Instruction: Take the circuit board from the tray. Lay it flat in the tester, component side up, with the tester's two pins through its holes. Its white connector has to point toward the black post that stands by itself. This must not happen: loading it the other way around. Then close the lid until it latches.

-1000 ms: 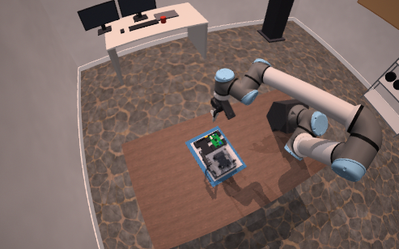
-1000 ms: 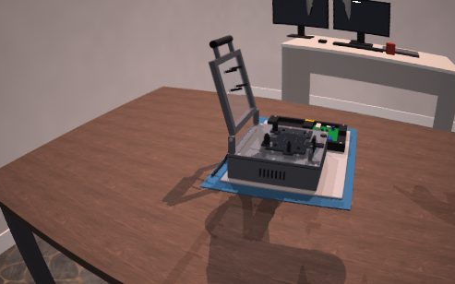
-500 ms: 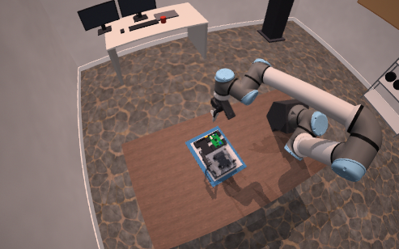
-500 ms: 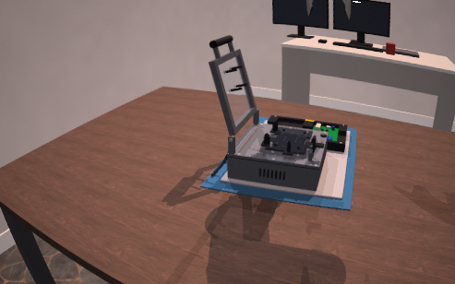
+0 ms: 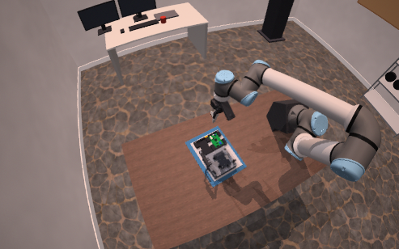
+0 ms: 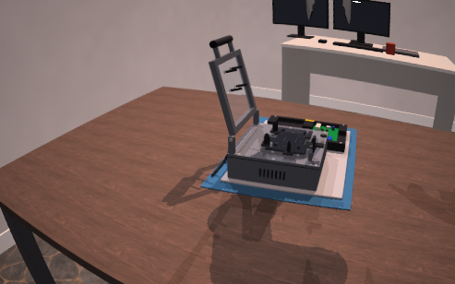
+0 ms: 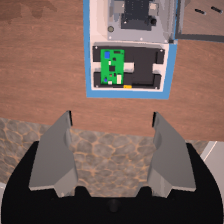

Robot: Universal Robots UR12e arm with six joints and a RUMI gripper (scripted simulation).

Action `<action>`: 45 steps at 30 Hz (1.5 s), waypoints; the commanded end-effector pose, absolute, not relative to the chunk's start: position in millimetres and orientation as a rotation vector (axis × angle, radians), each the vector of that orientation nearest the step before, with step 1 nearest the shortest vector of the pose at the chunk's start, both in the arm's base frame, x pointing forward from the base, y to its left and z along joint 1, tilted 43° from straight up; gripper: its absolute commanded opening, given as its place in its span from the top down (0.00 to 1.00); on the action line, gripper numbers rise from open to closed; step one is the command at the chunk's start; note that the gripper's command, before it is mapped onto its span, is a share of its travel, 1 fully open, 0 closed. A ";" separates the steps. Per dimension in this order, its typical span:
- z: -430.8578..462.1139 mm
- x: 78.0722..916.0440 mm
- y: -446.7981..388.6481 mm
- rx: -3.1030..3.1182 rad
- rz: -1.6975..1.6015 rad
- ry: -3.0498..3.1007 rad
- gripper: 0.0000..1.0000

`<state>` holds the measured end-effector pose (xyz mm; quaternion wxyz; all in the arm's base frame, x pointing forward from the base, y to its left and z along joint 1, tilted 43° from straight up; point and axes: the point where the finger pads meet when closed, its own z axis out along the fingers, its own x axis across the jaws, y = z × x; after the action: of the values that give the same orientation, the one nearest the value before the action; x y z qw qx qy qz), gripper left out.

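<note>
The green circuit board (image 5: 217,141) (image 6: 329,134) (image 7: 118,63) lies component side up in one end of the black tray (image 5: 205,146) (image 7: 145,62). Its white connector (image 7: 119,79) is near the board's end away from the tester. The grey tester (image 5: 221,159) (image 6: 274,174) (image 7: 137,15) stands beside the tray, with no board on its black nest. Several small black posts rise there; its pins are too small to make out. The lid (image 6: 221,99) (image 7: 200,38) stands open, tilted slightly back. My gripper (image 5: 214,120) (image 7: 112,112) is open and empty, high above the table edge on the tray's side.
Tester and tray stand on a white plate with a blue border (image 6: 353,161) (image 7: 172,70) on the wooden table (image 5: 152,194) (image 6: 113,152). The raised lid has a black handle (image 6: 221,41) at its top. A desk with monitors stands beyond the table.
</note>
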<state>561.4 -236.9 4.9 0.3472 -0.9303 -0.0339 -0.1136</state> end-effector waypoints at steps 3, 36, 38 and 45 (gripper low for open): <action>-6.7 564.7 -227.2 -2.414 -0.296 -0.088 0.41; -106.8 590.5 -138.1 -2.414 -0.296 -0.088 0.41; -114.1 592.3 -131.6 -2.414 -0.296 -0.088 0.41; -134.2 597.5 -113.8 -2.414 -0.296 -0.088 0.41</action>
<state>593.1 -122.7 -122.2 0.3478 -0.9301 -0.0343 -0.1132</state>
